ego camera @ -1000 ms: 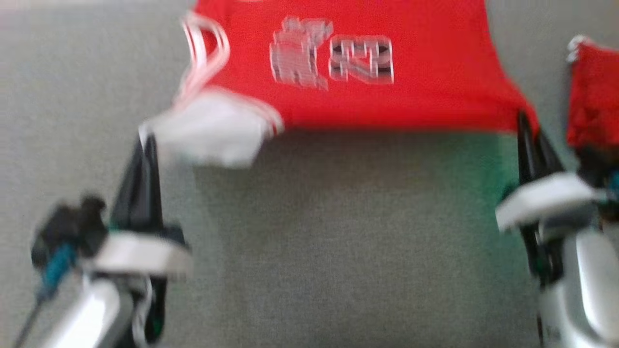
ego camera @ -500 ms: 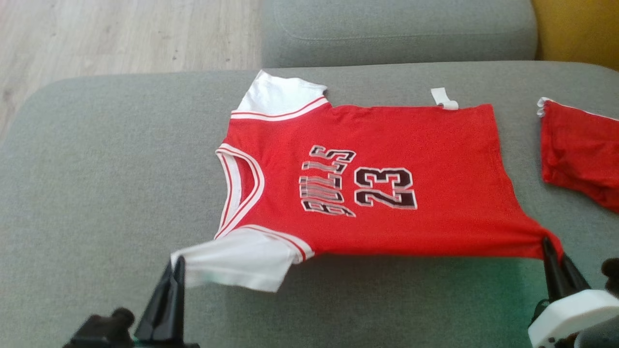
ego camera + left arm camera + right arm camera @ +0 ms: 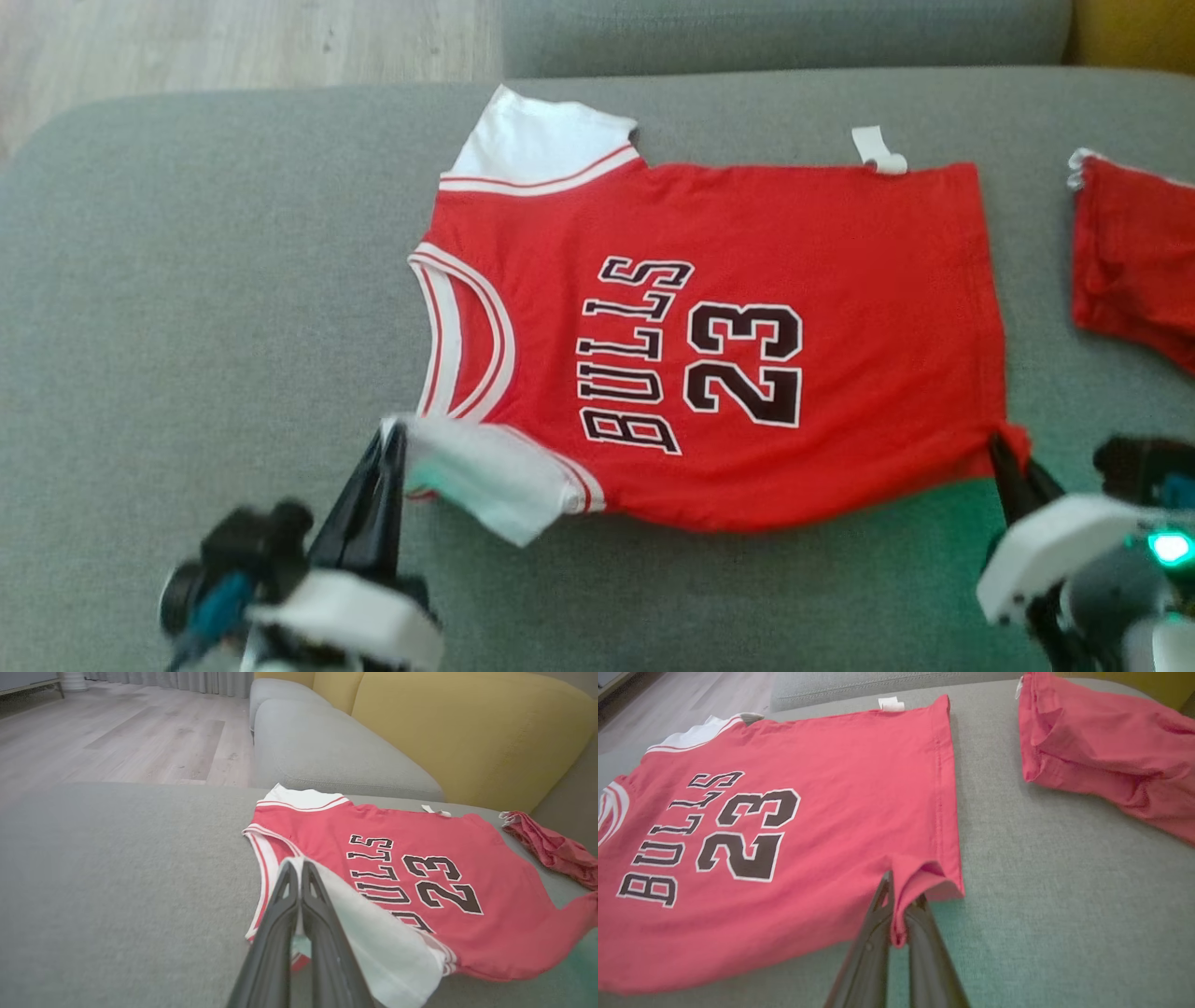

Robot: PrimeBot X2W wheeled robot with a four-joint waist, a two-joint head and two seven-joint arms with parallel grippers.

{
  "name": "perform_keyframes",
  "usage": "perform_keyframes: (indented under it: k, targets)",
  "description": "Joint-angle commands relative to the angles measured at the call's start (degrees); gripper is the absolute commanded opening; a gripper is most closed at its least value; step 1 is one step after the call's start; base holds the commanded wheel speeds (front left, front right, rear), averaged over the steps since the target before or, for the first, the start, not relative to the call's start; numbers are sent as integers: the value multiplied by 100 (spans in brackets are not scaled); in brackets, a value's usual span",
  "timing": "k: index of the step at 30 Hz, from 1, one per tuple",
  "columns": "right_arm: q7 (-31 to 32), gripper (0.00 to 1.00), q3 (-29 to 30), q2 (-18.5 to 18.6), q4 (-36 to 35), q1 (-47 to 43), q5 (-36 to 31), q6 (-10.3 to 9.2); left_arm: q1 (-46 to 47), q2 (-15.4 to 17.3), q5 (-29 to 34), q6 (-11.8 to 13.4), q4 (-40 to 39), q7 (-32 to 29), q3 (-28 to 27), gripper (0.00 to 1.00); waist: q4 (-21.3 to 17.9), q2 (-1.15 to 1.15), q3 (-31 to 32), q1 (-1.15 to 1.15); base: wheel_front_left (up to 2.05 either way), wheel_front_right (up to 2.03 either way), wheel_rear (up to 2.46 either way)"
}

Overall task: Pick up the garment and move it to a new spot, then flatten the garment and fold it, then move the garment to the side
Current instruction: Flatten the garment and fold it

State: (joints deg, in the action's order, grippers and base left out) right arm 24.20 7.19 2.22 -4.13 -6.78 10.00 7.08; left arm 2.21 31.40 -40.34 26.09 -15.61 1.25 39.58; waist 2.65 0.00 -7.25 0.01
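1. Jaws of left gripper (image 3: 396,437) pressed together, pinching the edge of the white near sleeve (image 3: 485,476). Sleeve is raised off the cushion and droops from the tips; same grip seen in left wrist view (image 3: 295,867)
2. Jaws of right gripper (image 3: 999,450) also closed, clamped on the near hem corner (image 3: 1016,435). Right wrist view (image 3: 893,882) shows the cloth bunched into a small fold at the tips
3. Red jersey (image 3: 747,224) lies spread front-up on the grey sofa cushion (image 3: 187,280), collar (image 3: 457,345) toward the robot's left, hem toward its right. "BULLS 23" print runs sideways in the head view
4. Far edge sits flat on the cushion. Near edge curves loosely between the two grips; cannot tell whether its middle touches the cushion
5. Far sleeve (image 3: 532,140), white with red trim, lies flat near the cushion's back edge. White tag (image 3: 878,149) sticks out at the far hem corner
6. Second red garment (image 3: 1130,261), crumpled, on the same cushion to the right of the hem, apart from the jersey
7. Yellow backrest (image 3: 467,732) behind; wood floor (image 3: 233,47) beyond the cushion's far left. Green glow (image 3: 934,523) on the cushion beside the right gripper
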Motion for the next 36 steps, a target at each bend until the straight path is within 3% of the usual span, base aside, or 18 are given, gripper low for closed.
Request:
perform_keyframes:
  k: [1,13,16,23,24,25,26,27,28,29,36]
  targets:
    - [75,0,-127,66,-140,380,-40,41,476,19,50,-70,-38,-40,-169,0,-17,0,-111,-1,0,0,0]
    - [551,0,44,65,791,1857,-302,41,2557,-647,96,-779,1759,-401,-97,0,-117,0,-468,-1,0,0,0]
    - [413,0,113,65,1198,2129,-261,41,2836,-947,8,-884,2350,-253,-138,0,-176,0,-530,-1,0,0,0]
    - [159,0,58,65,1605,2348,-233,41,2964,-1124,-28,-1024,2886,47,-172,0,-243,0,-576,-1,0,0,0]
    - [91,17,64,65,1638,2369,-206,41,2986,-1148,-19,-1046,2936,134,-185,0,-249,0,-579,-1,0,0,0]
    - [38,43,71,65,1677,2386,-194,41,3010,-1174,-11,-1097,2981,225,-183,0,-254,0,-582,-1,0,0,0]
    - [-20,100,79,65,1707,2403,-205,41,3029,-1198,-4,-1127,3037,314,-191,0,-260,0,-585,-1,0,0,0]
    - [-75,100,91,65,1736,2417,-210,41,3047,-1216,19,-1151,3097,389,-184,5,-265,0,-589,-1,0,0,0]
    - [-121,100,89,65,1764,2428,-202,41,3059,-1236,33,-1180,3155,438,-165,46,-267,0,-591,-1,0,0,0]
    - [-166,100,83,65,1782,2428,-178,41,3069,-1257,51,-1226,3188,513,-146,97,-268,0,-590,-1,0,0,0]
    - [-751,100,184,65,1610,2271,-43,41,2850,-1309,46,-1378,3134,960,-124,100,-255,0,-471,-1,0,0,0]
